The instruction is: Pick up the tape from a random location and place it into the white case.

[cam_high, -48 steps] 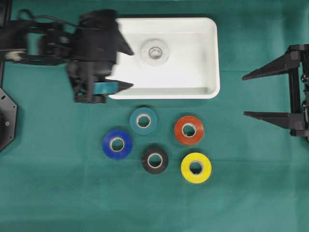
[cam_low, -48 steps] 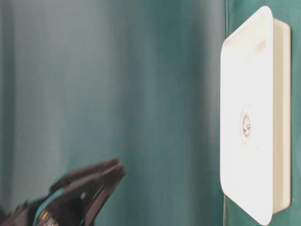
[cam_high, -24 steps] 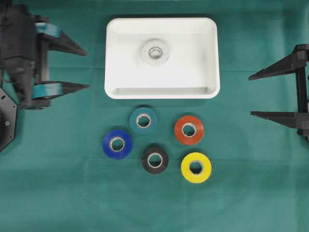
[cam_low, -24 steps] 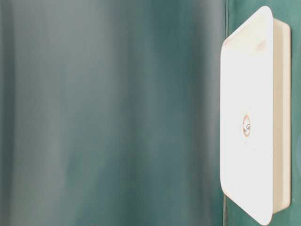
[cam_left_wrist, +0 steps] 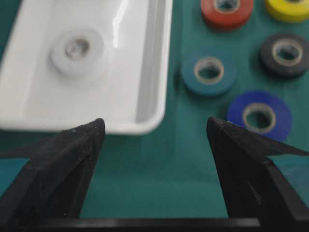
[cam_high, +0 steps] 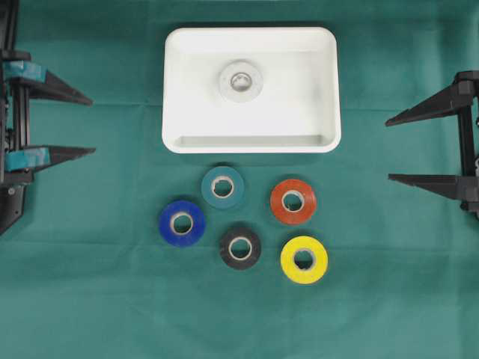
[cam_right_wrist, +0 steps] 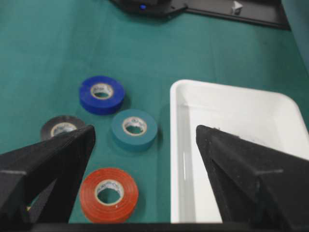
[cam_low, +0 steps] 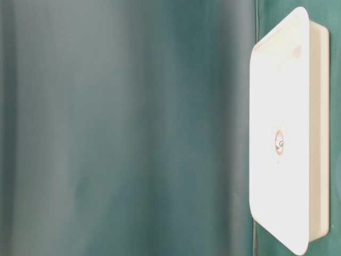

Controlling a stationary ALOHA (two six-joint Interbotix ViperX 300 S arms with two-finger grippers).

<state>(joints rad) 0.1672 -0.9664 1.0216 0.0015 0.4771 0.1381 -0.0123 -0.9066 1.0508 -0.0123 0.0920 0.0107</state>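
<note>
Green cloth carries the white case, upper centre, holding one white tape roll. I read left gripper and right gripper spread, empty, both cut off by frame edges.

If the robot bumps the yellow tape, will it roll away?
Probably not. The yellow tape lies flat on the green cloth, hole facing up, so a nudge would likely slide it rather than roll it. The cloth looks soft, so it may drag a little. Stood on edge, it would probably roll.

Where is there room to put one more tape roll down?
Lots inside the white case, all around the white roll. Bare cloth below the yellow roll too. Crowded between the blue, teal, black and red rolls.
</note>
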